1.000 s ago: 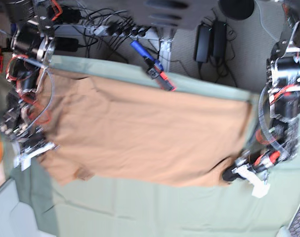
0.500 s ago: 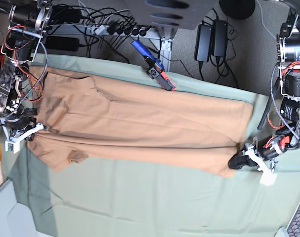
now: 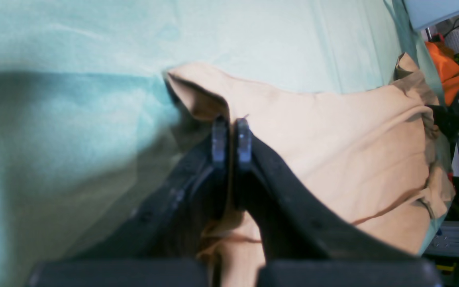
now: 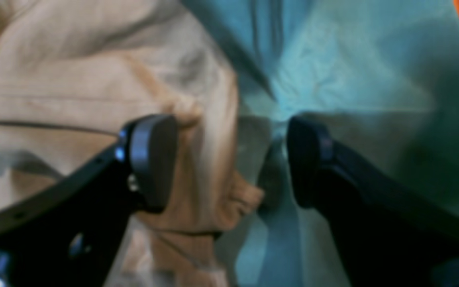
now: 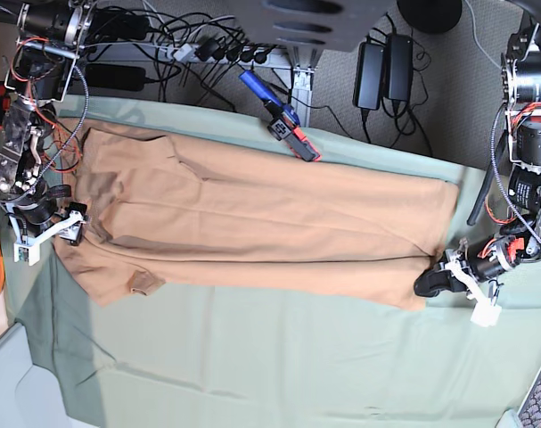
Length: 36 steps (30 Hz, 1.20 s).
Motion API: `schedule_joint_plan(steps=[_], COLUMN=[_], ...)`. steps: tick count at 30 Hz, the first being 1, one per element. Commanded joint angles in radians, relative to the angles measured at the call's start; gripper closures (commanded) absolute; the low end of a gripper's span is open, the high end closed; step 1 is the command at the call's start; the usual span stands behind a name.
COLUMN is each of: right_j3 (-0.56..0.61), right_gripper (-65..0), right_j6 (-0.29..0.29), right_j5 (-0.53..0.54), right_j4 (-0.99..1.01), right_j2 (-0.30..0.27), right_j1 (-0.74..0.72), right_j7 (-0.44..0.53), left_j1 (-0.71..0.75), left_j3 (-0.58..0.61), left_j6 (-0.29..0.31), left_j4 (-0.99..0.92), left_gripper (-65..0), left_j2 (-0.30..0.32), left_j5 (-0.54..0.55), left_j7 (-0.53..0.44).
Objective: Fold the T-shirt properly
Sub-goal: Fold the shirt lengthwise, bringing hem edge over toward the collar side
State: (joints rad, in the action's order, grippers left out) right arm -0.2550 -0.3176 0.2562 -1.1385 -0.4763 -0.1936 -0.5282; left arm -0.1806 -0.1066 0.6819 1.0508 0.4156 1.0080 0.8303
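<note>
Pinching the hem corner, the left gripper (image 3: 232,137) has its jaws pressed together on the T-shirt (image 5: 252,223). At the sleeve end the right gripper (image 4: 229,159) stands spread, cloth loose between its pads. The T-shirt lies lengthwise on the green tablecloth (image 5: 279,357), between both arms. No containers here.

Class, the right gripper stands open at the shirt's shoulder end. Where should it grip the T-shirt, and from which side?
Probably the T-shirt's raised fold edge between the right gripper's open jaws, approached from above: it stands off the tablecloth.
</note>
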Motion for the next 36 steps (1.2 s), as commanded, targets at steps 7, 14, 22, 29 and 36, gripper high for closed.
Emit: schedule_joint_plan(steps=[7, 14, 22, 29, 36], right_j3=[-0.039, -0.071, -0.003, 0.13, 0.177], right_gripper=[-43.4, -43.4, -43.4, -43.4, -39.8], right_j6=[-0.045, -0.047, -0.049, -0.049, -0.049], right_j5=[0.014, 0.036, -0.09, -0.14, -0.144], right_j4=[-0.014, -0.014, 0.189, 0.335, 0.332], right_j2=[-0.022, -0.011, 0.096, 0.111, 0.111], right_j1=[-0.086, -0.209, -0.342, -0.359, -0.357], right_j7=[-0.002, -0.007, 0.098, 0.14, 0.14], left_j1=[-0.02, -0.018, -0.018, -0.018, -0.018], left_j3=[-0.006, -0.006, -0.006, -0.006, -0.006], left_j6=[0.016, 0.016, 0.016, 0.016, 0.016], left_j4=[0.024, 0.024, 0.024, 0.024, 0.024], left_gripper=[0.0, 0.0, 0.0, 0.0, 0.0], left_j2=[0.017, 0.017, 0.017, 0.017, 0.017], left_j5=[0.02, 0.021, 0.021, 0.03, 0.049], left_j7=[-0.01, -0.01, -0.002, 0.008, 0.008])
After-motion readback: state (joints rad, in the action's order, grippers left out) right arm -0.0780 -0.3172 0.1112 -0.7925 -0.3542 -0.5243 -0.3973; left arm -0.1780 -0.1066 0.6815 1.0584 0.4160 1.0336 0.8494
